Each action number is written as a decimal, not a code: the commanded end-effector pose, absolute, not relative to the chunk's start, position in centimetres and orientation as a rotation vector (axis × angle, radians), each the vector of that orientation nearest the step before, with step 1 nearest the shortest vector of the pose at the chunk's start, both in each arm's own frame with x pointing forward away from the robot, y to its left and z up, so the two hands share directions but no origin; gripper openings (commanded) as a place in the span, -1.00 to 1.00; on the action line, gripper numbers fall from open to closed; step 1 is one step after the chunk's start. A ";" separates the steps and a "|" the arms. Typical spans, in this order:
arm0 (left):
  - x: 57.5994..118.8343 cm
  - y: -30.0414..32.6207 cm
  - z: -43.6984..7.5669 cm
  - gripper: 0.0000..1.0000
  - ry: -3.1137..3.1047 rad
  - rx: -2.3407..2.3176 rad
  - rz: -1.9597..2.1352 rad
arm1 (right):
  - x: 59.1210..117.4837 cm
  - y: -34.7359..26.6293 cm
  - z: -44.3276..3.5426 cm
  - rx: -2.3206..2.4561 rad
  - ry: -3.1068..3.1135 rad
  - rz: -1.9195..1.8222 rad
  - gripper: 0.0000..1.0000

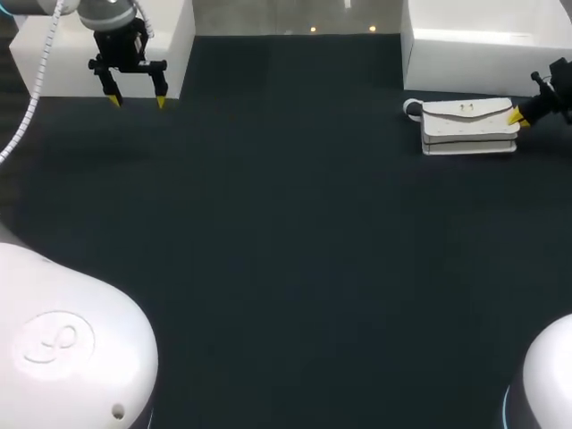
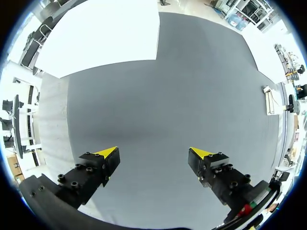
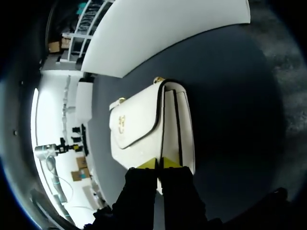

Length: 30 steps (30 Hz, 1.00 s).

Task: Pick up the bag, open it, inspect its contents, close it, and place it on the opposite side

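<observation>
From above, the left gripper (image 1: 137, 102) hangs at the far left corner of the dark table (image 1: 286, 259), just in front of a white box (image 1: 174, 45). Its two yellow tips are spread wide with nothing between them. Over on the far right lies the white handbag (image 1: 469, 127), flap side up, close to a second white box (image 1: 483, 40). The right gripper (image 1: 517, 115) comes in from the right edge, with a yellow tip touching the handbag's right end.

The left wrist view shows the left gripper (image 2: 153, 153) from behind its fingers. They stand well apart and empty over the bare table (image 2: 168, 96), with the white box (image 2: 100, 33) ahead.

In the right wrist view the right gripper (image 3: 159, 164) has its tips drawn almost together, set against the near end of the white handbag (image 3: 139, 129). The dark trim line of the flap curves away to the left, well above them. They pinch the edge of the handbag. A small gold clasp (image 3: 122, 120) sits on the flap, and the white box (image 3: 158, 33) stands beyond it.
</observation>
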<state>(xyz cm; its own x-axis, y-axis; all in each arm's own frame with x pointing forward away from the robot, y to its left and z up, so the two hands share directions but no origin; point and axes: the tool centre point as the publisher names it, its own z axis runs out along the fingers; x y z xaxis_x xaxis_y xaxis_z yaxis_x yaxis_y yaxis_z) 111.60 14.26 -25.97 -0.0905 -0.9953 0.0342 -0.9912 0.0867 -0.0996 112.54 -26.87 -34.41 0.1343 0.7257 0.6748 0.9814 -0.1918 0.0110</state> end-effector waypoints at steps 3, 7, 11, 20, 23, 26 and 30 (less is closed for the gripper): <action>110.6 14.6 -25.2 1.00 2.267 -2.077 -0.151 | 114.4 -29.2 -32.6 -1.974 -1.674 -0.757 -1.00; 110.3 14.6 -25.3 1.00 2.266 -2.070 -0.127 | 115.2 -29.8 -33.0 -1.970 -1.695 -0.738 -1.00; 110.3 14.6 -25.3 1.00 2.266 -2.070 -0.127 | 116.0 -30.4 -33.7 -1.953 -1.698 -0.713 -1.00; 110.3 14.6 -25.3 1.00 2.266 -2.070 -0.127 | 117.7 -31.8 -34.4 -1.927 -1.704 -0.694 -1.00; 110.3 14.6 -25.3 1.00 2.266 -2.070 -0.127 | 118.0 -31.8 -34.6 -1.912 -1.702 -0.679 -1.00; 110.3 14.6 -25.3 1.00 2.266 -2.070 -0.127 | 118.5 -31.9 -35.0 -1.896 -1.700 -0.657 -0.27; 110.3 14.6 -25.3 1.00 2.266 -2.070 -0.127 | 118.7 -32.2 -35.0 -1.901 -1.684 -0.656 1.00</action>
